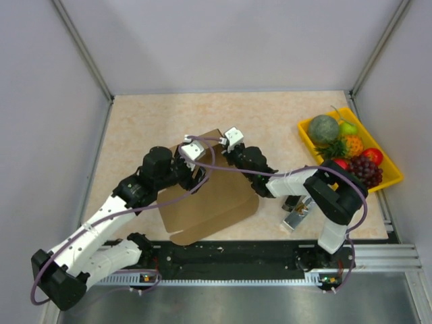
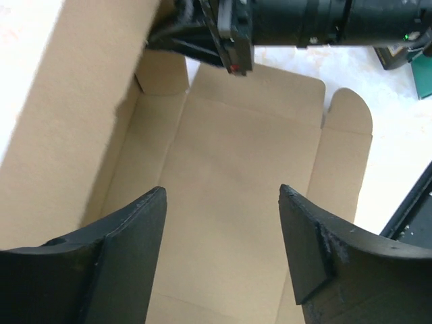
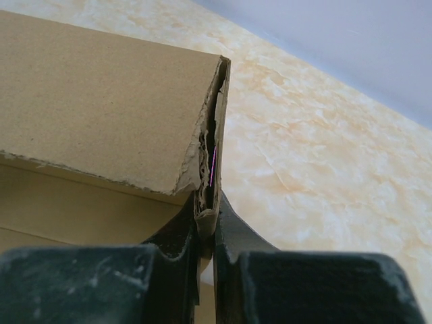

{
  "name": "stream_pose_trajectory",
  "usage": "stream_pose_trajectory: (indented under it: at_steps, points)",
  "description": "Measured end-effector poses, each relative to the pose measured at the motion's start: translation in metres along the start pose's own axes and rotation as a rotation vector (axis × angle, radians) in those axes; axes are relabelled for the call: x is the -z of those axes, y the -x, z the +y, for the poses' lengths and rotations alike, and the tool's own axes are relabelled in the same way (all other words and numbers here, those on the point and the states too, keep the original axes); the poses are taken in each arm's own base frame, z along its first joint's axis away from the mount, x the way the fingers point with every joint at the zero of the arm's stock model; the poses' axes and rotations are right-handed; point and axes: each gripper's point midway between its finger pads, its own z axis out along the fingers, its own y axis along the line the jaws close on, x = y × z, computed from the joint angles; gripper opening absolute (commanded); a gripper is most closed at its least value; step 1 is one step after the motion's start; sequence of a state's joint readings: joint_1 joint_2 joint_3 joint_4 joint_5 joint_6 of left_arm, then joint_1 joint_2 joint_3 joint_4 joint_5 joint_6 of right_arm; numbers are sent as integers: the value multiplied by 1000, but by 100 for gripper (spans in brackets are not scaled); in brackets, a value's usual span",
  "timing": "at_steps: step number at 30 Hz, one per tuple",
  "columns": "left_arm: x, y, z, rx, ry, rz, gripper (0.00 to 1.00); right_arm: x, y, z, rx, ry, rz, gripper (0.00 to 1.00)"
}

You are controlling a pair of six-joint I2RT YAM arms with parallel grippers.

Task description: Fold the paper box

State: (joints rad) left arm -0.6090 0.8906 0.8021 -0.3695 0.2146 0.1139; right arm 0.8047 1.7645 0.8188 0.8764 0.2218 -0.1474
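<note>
The paper box (image 1: 212,199) lies in the middle of the desk (image 1: 283,121), brown and half-formed, one wall standing upright; my right claw (image 3: 206,223) is pinched tight on the edge of that doubled wall; my left claw (image 2: 223,199) hangs wide apart above the box's flat floor, gripping nothing.

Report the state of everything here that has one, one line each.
paper box: partly folded, one side wall raised, the flap opposite lying flat.
left gripper: jaws open above the box floor, holding nothing.
right gripper: jaws shut on the raised wall's edge.
yellow tray: loaded with fruit.
</note>
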Motion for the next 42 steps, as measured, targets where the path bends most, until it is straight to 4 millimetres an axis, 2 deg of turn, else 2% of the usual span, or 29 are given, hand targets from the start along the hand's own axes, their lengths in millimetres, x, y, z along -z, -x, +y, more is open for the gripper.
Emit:
stream_pose_trajectory:
  at_steps: [4, 13, 20, 23, 29, 37, 42]
  points:
    - [-7, 15, 10, -31, 19, 7, 77, 2, -5, 0, 1, 21, 7, 0]
    - [-36, 53, 15, -95, -66, 25, 75, 7, -7, -26, -12, -17, 18, 0]
    - [-48, 49, 15, -77, -95, 54, 69, 9, -15, -35, -26, -34, 43, 0]
    - [-50, 47, 11, -72, -131, 64, 70, 10, -17, -35, -29, -35, 49, 0]
    - [-60, 60, 7, -79, -207, 85, 69, 11, -19, -36, -34, -40, 63, 0]
    - [-68, 41, 0, -106, -138, 159, 65, 14, -16, -40, -36, -56, 90, 0]
    - [-74, 13, -4, -115, -85, 232, 65, 17, -17, -39, -63, -60, 112, 0]
